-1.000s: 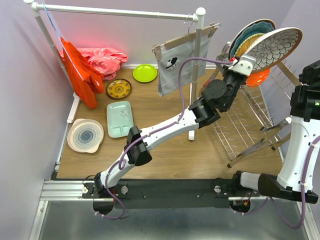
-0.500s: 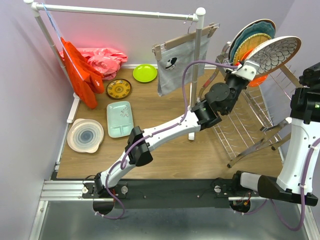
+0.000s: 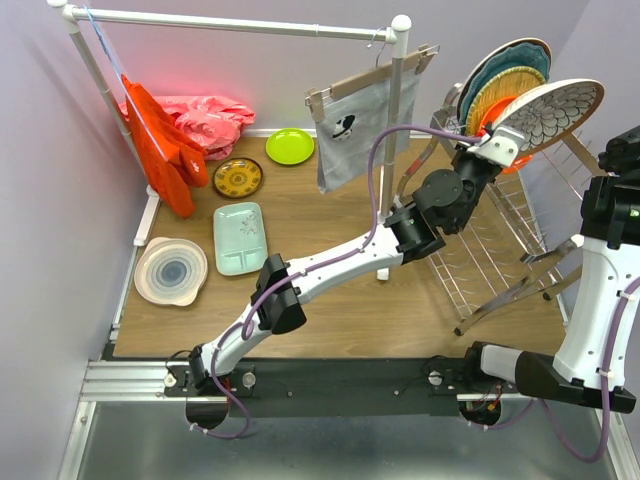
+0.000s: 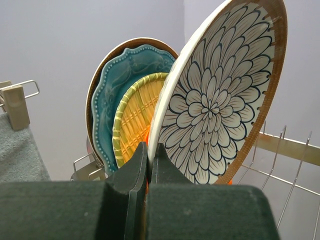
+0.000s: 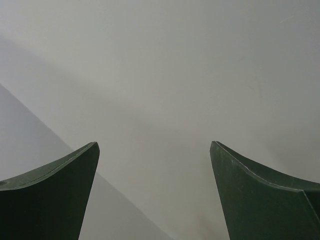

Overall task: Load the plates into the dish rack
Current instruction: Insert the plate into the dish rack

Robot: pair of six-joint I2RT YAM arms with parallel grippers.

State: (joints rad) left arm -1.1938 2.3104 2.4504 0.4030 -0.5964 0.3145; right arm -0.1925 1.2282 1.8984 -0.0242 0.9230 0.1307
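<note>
Now: the round brown-rimmed white plate with a black floral pattern [image 3: 548,108] is in the air over the far end of the chrome wire dish rack [image 3: 487,250]. The left gripper [image 4: 148,150] is clenched on its lower rim. The plate is tilted, with its patterned face toward the overhead camera and its long axis running low-left to high-right in that view.

Just behind it, on edge in the rack: a woven yellow plate [image 4: 135,117] and a teal scalloped plate [image 4: 127,82].

The right gripper [image 5: 153,145] has its fingers spread wide on nothing and faces a blank wall.

Well apart, on the left of the wooden table [image 3: 330,300]: a lime green plate [image 3: 290,146], a yellow-brown patterned plate [image 3: 238,177], a mint rectangular tray [image 3: 239,237] and a white ringed plate [image 3: 171,270].
</note>
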